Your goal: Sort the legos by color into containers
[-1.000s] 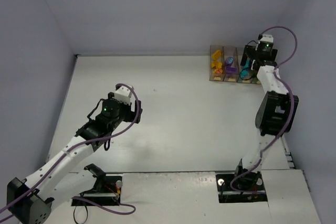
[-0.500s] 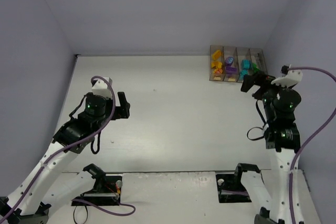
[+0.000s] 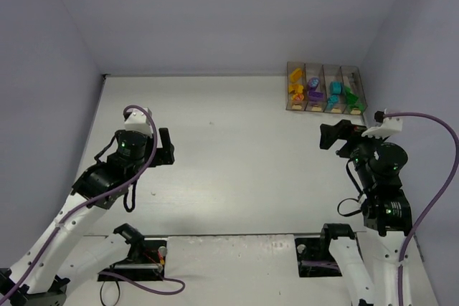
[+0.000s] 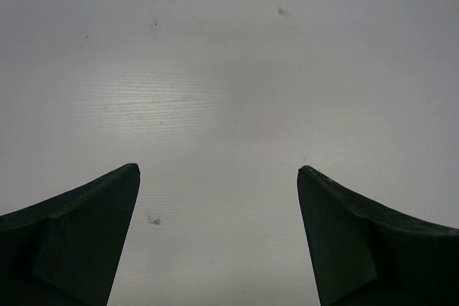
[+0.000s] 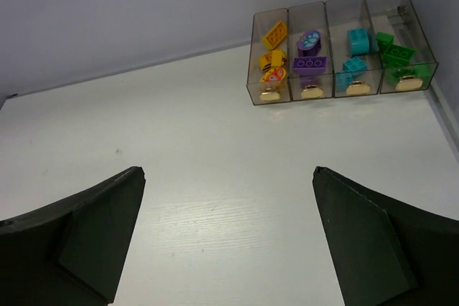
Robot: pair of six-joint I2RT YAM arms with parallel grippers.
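right arm: a second ago it was stretched out over the green end of the containers (image 5: 307,6). Now it's pulled back toward its base, well apart from them.
right end effector (image 5: 226,171): jaws spread wide with nothing between them, so whatever it took over there, it's let go.
left arm: it has swung back too and sits further to the left side of the counter (image 3: 237,155) than it did a second ago.
left end effector (image 4: 216,168): open and empty, with only bare counter showing between the fingers. From the top view you can't really tell if the jaws moved.
legos (image 5: 309,64): all the ones you can see are inside the bins at the far right corner. Left to right it's yellow/orange, purple, teal, green, one colour per bin.
loose bricks: I can't spot any on the counter in any of the three views.
what it means: that last reach looks like the final drop-off, into the green bin I'd guess.
status: I'd call the sort done, or as good as. Both arms look to be heading home rather than lining up another pick.
worth a check: the green pile sits close to the bin wall, so peek that nothing is perched on the rim.
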